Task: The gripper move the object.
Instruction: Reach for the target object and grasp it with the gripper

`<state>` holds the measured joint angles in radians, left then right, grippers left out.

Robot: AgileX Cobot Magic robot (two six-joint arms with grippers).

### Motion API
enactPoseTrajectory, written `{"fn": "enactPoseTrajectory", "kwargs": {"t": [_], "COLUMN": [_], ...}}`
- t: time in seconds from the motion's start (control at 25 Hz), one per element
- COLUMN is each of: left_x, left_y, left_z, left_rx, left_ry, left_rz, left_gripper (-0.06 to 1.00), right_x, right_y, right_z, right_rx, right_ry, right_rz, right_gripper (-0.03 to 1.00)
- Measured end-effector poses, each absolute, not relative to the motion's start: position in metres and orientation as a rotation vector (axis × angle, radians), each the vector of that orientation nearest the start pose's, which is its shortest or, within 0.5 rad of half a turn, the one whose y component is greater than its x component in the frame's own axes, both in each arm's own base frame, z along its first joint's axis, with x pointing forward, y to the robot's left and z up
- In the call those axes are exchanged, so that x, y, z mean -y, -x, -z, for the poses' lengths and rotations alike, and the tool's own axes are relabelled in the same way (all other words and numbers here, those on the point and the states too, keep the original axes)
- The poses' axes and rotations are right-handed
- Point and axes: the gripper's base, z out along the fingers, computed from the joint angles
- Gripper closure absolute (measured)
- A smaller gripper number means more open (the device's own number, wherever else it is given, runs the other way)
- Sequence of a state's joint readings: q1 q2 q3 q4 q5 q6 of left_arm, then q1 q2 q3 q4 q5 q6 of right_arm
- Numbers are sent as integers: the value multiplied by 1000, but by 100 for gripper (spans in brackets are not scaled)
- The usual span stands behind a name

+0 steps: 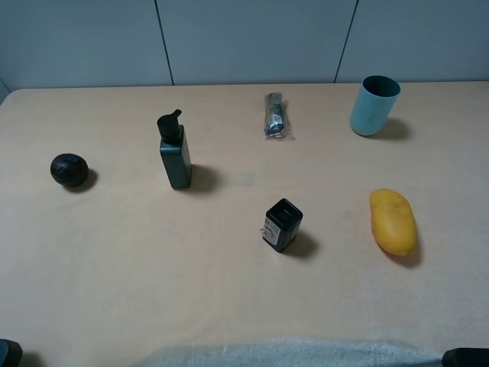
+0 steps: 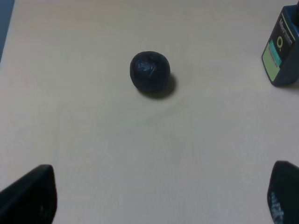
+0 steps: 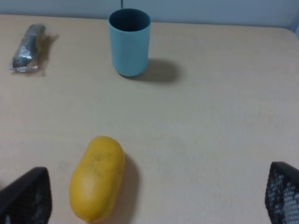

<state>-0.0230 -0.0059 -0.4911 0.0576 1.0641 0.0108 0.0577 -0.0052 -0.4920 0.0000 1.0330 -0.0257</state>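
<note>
Right claw [image 3: 153, 200] spread wide, nothing in it, held high above the near edge of the tabletop [image 1: 114, 275]. The light blue cup [image 1: 374, 105] stands upright at the far right, close to the back edge and well apart from that claw, with the yellow mango [image 1: 393, 222] lying between them. Left claw [image 2: 154, 196] also gaping, empty, facing the dark ball [image 2: 150, 74]
</note>
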Motion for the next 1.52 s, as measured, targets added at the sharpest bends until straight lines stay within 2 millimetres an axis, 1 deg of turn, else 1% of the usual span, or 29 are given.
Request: {"fn": "enactPoseTrajectory", "kwargs": {"t": [1.0, 1.12, 1.2, 1.32, 1.52], "left_x": [-5, -5, -5, -5, -5], "left_y": [5, 5, 5, 5, 5], "left_z": [-275, -275, -275, -275, -275], "left_rx": [-2050, -2050, -2050, -2050, -2050], "left_ry": [-32, -32, -32, -32, -32], "left_rz": [-61, -61, -61, -61, -61], "left_gripper": [4, 4, 4, 4, 4], "right_x": [0, 0, 0, -1, -2], "right_y": [4, 4, 0, -12, -40], "right_z": [-279, -291, -302, -317, -340], "right_rx": [-2007, -1953, -1936, -1947, -2011], "right_ry": [84, 81, 81, 81, 84], "right_rz": [-20, -21, -21, -21, -20], "right_gripper": [27, 27, 27, 27, 27]}}
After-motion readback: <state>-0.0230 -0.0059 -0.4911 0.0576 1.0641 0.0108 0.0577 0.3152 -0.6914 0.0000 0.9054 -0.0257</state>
